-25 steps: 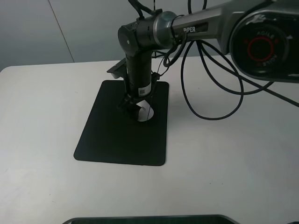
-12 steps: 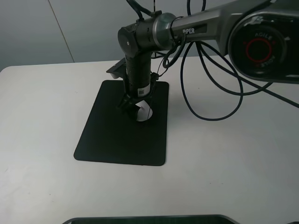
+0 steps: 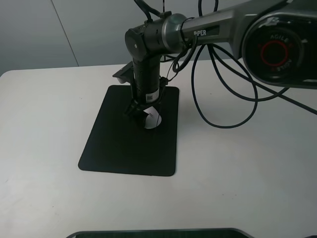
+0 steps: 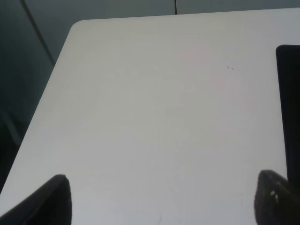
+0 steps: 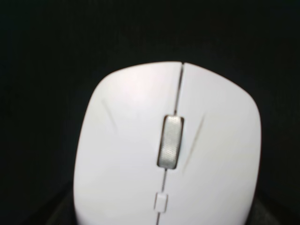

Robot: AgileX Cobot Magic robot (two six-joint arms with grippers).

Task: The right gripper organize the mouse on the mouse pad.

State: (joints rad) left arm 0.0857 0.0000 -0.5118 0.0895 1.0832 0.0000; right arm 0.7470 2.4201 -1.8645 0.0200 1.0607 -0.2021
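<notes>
The black mouse pad (image 3: 130, 136) lies flat on the white table (image 3: 237, 173). My right gripper (image 3: 148, 119) reaches down over the pad's far right part and is shut on the white mouse (image 3: 153, 120), which shows between its black fingers. The right wrist view is filled by the mouse (image 5: 168, 150), its grey scroll wheel (image 5: 169, 140) in the middle and the dark pad (image 5: 42, 42) behind it. Whether the mouse rests on the pad or hangs just above it I cannot tell. My left gripper (image 4: 164, 199) is open over bare table, with the pad's edge (image 4: 289, 93) beside it.
Black cables (image 3: 225, 106) loop down from the right arm onto the table right of the pad. The arm's base joint with a red ring (image 3: 276, 49) fills the far right. A dark object (image 3: 158, 233) lies along the table's front edge.
Hardly anything differs. The right gripper and the mouse have stayed in place.
</notes>
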